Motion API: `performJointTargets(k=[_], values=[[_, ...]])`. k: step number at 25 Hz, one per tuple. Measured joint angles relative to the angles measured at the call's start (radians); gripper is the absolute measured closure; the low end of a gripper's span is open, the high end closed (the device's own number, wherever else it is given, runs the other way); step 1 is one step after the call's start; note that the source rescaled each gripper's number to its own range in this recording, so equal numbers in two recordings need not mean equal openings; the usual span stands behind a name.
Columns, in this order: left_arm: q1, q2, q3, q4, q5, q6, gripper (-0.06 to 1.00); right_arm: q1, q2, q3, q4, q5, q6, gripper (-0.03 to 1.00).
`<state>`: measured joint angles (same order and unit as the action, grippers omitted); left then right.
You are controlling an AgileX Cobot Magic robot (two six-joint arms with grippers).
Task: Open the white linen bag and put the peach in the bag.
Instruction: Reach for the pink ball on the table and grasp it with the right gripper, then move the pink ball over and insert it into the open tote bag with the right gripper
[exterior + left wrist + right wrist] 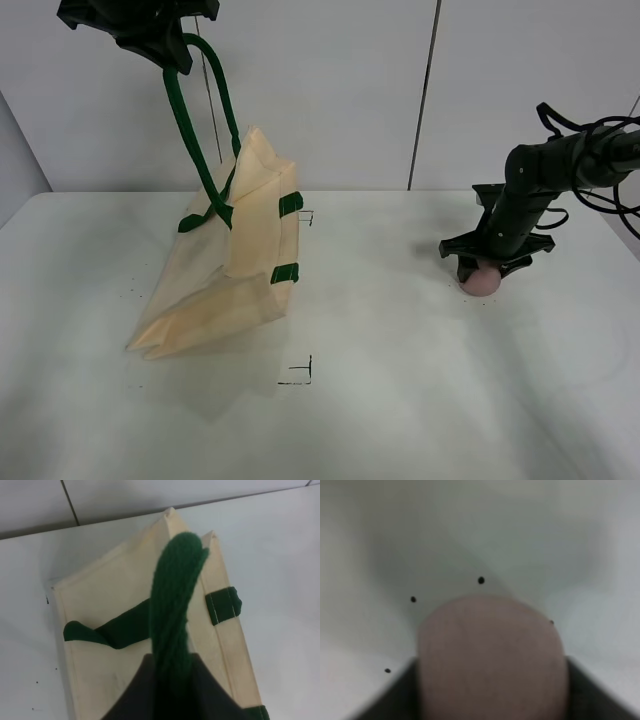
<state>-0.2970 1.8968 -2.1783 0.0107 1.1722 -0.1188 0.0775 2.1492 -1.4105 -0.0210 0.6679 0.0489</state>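
Overhead, left gripper [170, 50] clamps handle [190, 130] of white linen bag [215, 280] — right gripper [482, 272] pinches peach [481, 284].

My left claw [176, 60] grips the white linen bag [240, 250] by one dark green handle [195, 130], so the flat cream cloth hangs tilted, its bottom edge resting on the surface [400, 400] at the left. The other handle [200, 220] droops across its face, and two green tabs [290, 204] sit at the rim (how far the mouth gapes, I cannot tell). The peach [481, 283], small, round and dusty pink, lies well off to the right, low at the surface between the fingers of my right claw [482, 274].
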Motion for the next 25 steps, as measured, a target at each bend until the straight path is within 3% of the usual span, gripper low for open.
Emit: performJointTargets(k=[2,4,10,16,21,25], values=[[0.000,0.000,0.000,0.000,0.000,0.000,0.94,0.000,-0.002,0.000,0.000,0.000,0.000,0.77],[0.000,0.000,0.000,0.000,0.000,0.000,0.94,0.000,-0.003,-0.008,0.000,0.011,-0.002,0.95],[0.000,0.000,0.000,0.000,0.000,0.000,0.94,0.005,-0.018,-0.125,0.044,0.147,-0.064,0.97],[0.000,-0.028,0.000,0.001,0.000,0.000,0.94,0.075,-0.101,-0.351,0.240,0.232,-0.226,0.97],[0.000,-0.045,0.000,0.001,0.000,0.000,0.94,0.200,-0.109,-0.500,0.450,0.225,-0.331,0.97],[0.000,-0.045,0.000,0.001,0.000,0.000,0.94,0.291,-0.104,-0.508,0.531,0.178,-0.417,0.97]])
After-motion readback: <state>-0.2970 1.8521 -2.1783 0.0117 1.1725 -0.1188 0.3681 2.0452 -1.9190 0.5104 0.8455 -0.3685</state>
